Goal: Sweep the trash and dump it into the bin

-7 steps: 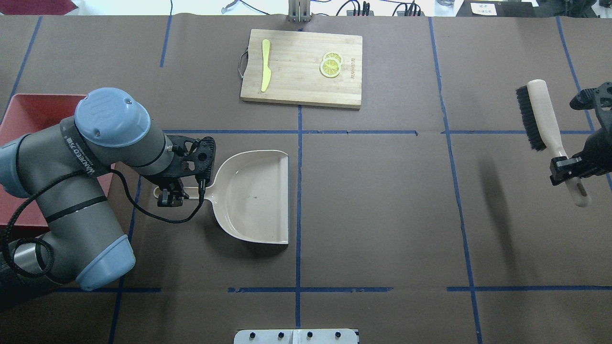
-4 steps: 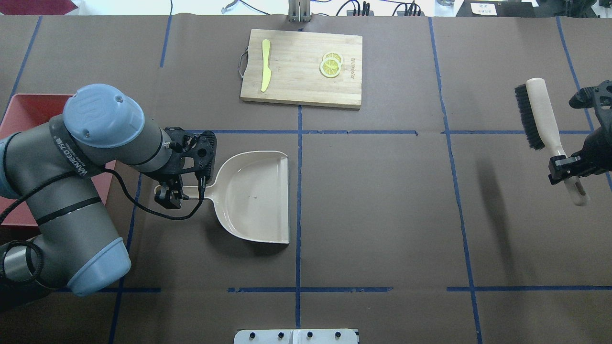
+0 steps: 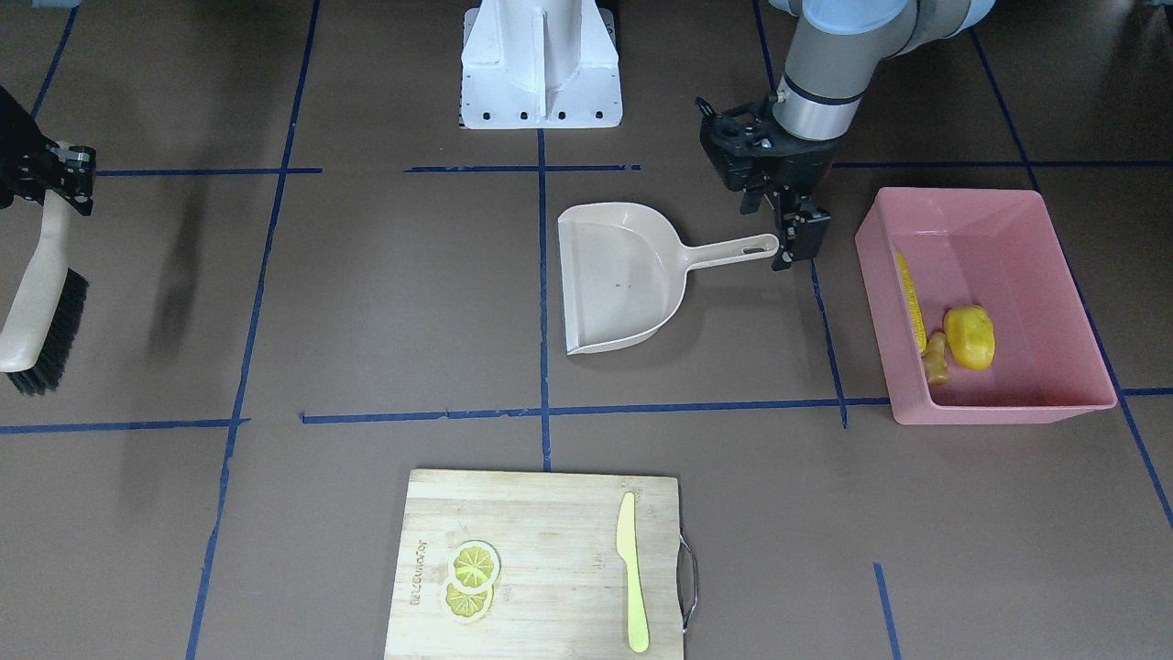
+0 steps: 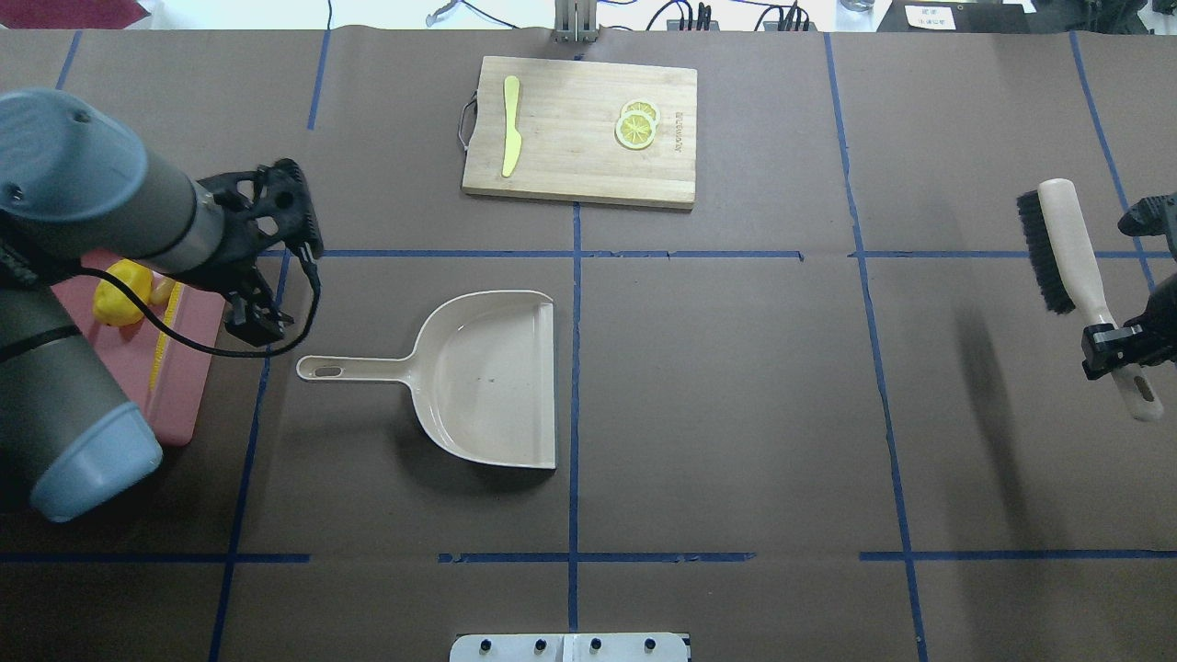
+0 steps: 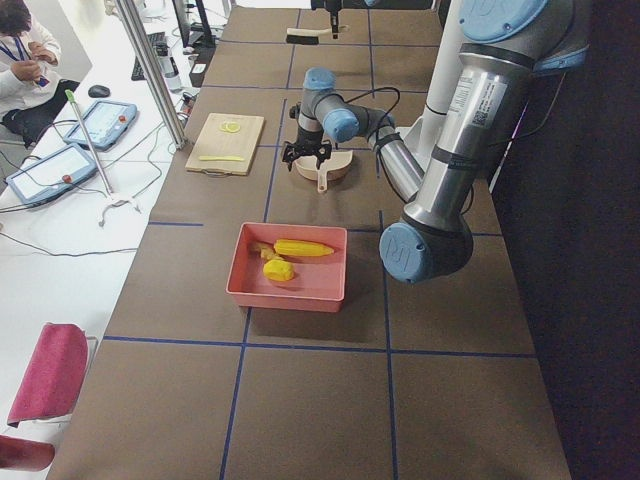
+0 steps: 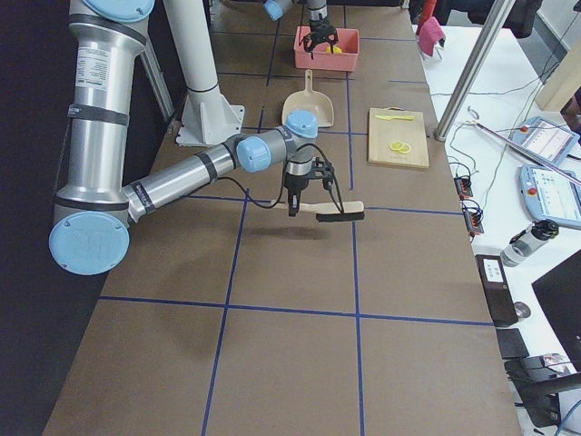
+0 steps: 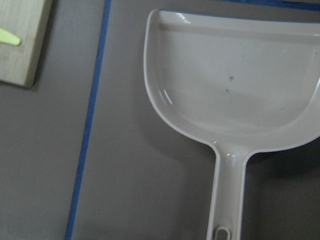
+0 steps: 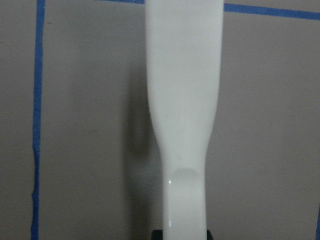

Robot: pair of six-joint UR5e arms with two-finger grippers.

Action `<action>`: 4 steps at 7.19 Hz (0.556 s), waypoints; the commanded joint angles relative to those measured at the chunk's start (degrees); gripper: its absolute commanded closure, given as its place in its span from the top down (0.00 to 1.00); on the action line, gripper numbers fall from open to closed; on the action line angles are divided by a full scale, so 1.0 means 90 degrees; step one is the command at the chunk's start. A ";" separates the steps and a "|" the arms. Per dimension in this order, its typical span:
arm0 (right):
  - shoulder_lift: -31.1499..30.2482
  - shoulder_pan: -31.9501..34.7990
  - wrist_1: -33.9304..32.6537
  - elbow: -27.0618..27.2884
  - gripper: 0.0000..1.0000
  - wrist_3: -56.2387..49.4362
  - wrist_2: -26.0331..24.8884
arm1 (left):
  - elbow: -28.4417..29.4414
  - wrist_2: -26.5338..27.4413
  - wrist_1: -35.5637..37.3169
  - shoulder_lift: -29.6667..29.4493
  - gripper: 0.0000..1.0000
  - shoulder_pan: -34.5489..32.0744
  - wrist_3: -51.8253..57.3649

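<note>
The corn cob (image 3: 907, 298), potato-like lump (image 3: 970, 336) and ginger root (image 3: 936, 358) lie together inside the pink bin (image 3: 1008, 409), which stands on the left side of the table (image 3: 367, 275). The beige dustpan (image 3: 623, 275) rests flat mid-table, handle pointing toward the bin. Just beside the handle's end hangs the left claw (image 3: 799, 246), jaws parted, holding nothing. On the right side, the right claw (image 3: 57, 180) is clamped on the handle of a brush (image 3: 41, 312), bristles raised off the table.
</note>
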 commanded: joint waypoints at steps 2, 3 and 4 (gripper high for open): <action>-0.0951 -0.0003 0.2300 -0.0986 0.03 0.0170 0.0367 | 0.0609 -0.0446 0.0012 0.0706 1.00 -0.0961 -0.1655; -0.1089 -0.0012 0.2637 -0.1298 0.02 0.0143 0.0406 | 0.0699 -0.0516 0.0003 0.0804 1.00 -0.1214 -0.1847; -0.1168 -0.0003 0.3501 -0.1784 0.02 0.0229 0.0812 | 0.0777 -0.1010 0.0022 0.0815 1.00 -0.1574 -0.1830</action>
